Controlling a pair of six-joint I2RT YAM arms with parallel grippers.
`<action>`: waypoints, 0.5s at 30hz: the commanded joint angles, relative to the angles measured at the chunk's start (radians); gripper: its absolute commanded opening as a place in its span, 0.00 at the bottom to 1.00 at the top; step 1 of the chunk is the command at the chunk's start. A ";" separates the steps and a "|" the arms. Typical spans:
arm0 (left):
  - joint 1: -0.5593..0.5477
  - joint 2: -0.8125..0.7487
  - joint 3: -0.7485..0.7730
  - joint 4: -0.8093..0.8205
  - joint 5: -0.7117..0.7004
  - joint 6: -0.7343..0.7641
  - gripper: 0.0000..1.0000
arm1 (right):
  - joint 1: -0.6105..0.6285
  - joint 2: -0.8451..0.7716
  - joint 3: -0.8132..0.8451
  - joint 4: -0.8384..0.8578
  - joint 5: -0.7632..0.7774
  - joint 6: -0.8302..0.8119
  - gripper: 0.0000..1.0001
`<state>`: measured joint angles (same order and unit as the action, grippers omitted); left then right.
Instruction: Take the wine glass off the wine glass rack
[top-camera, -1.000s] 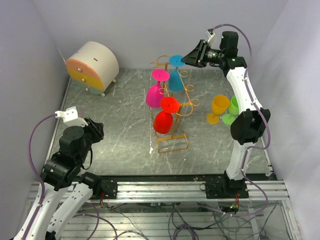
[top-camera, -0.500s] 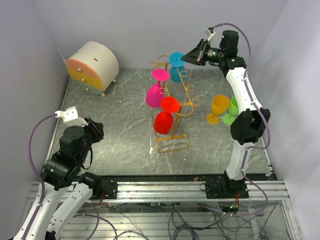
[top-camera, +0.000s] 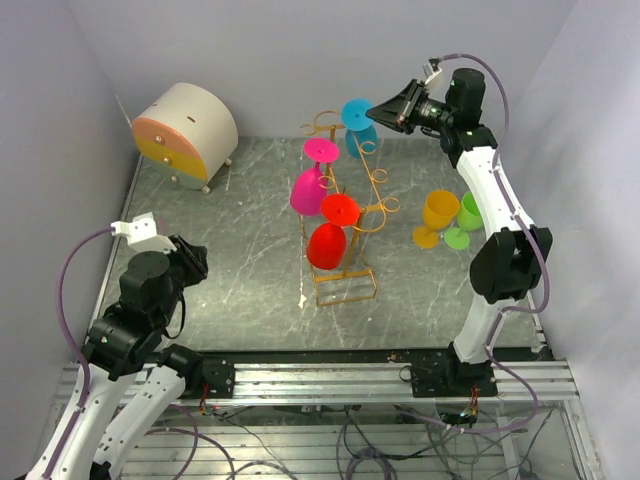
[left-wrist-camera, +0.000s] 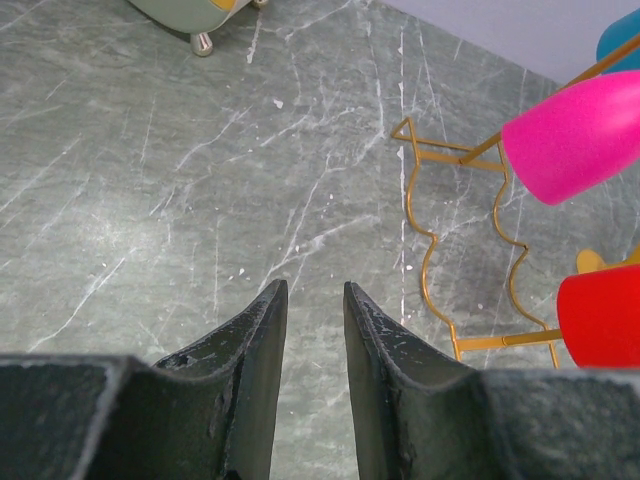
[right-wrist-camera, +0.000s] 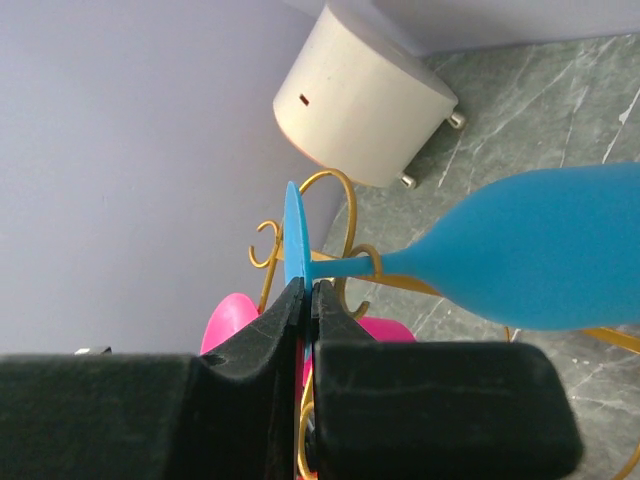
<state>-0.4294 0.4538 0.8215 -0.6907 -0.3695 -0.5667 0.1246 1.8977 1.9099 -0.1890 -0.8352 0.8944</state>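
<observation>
Your right gripper (right-wrist-camera: 308, 288) pinches the blue wine glass (top-camera: 355, 114) by its foot, upper middle. Pull crooked, it could snag the rack (top-camera: 346, 297) and slip.

Overhead, wrist close-ups sharing rack (top-camera: 346, 271)

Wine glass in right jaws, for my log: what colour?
Blue wine glass, clearest in right wrist view.
</observation>
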 joint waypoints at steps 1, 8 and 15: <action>-0.012 -0.001 0.013 0.002 -0.031 -0.009 0.40 | -0.013 -0.065 -0.053 0.127 0.042 0.079 0.00; -0.015 0.001 0.014 0.000 -0.033 -0.009 0.41 | -0.032 -0.098 -0.096 0.113 0.122 0.065 0.00; -0.017 0.003 0.014 0.000 -0.034 -0.010 0.41 | -0.052 -0.130 -0.161 0.159 0.117 0.098 0.00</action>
<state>-0.4358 0.4538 0.8215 -0.6971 -0.3756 -0.5690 0.0937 1.8122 1.7668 -0.1093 -0.7380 0.9695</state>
